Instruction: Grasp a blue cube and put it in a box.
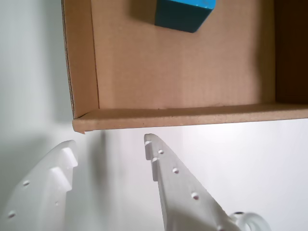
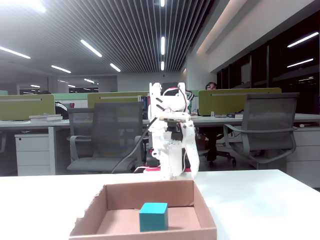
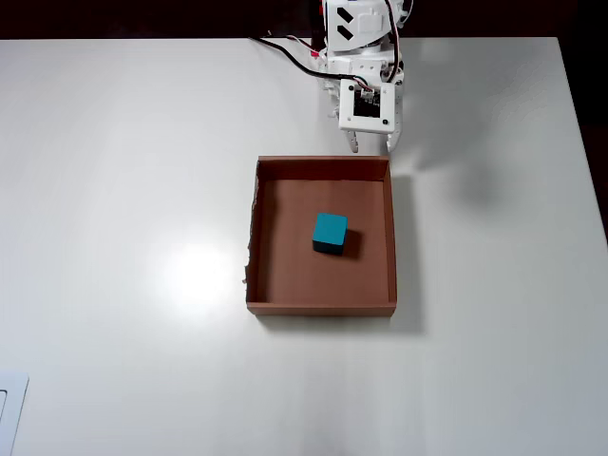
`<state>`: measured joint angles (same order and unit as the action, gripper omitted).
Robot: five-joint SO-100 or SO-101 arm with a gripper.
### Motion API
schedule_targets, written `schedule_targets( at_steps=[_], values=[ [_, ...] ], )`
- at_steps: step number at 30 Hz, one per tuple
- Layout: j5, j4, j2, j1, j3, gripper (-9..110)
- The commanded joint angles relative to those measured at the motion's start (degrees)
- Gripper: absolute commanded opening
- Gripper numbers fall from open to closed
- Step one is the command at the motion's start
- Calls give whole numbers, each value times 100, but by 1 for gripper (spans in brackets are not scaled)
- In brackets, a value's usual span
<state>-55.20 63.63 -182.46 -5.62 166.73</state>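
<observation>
The blue cube (image 3: 330,233) sits on the floor of the box (image 3: 255,237), a little right of centre in the overhead view, clear of all four walls. The claw (image 1: 110,147) is spread and empty, hovering over the white desk (image 3: 123,190) just outside the box's far wall. The box's left wall shows a ragged, torn edge from overhead.

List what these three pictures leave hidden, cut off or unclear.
- Cube: top cut off by the wrist view's upper edge.
- Box: near wall cut off by the fixed view's bottom edge.
- End effector: fingers above the tips mostly hidden under the arm's wrist in the overhead view.
- Object at overhead view's bottom-left corner: cropped, unidentifiable.
</observation>
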Motion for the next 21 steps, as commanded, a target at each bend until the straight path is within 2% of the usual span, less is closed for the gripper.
schedule_targets(
  at_steps=[1,21],
  values=[
    [79,-26,9,-62,26,16],
    [264,193,9,-281,352,19]
  ],
)
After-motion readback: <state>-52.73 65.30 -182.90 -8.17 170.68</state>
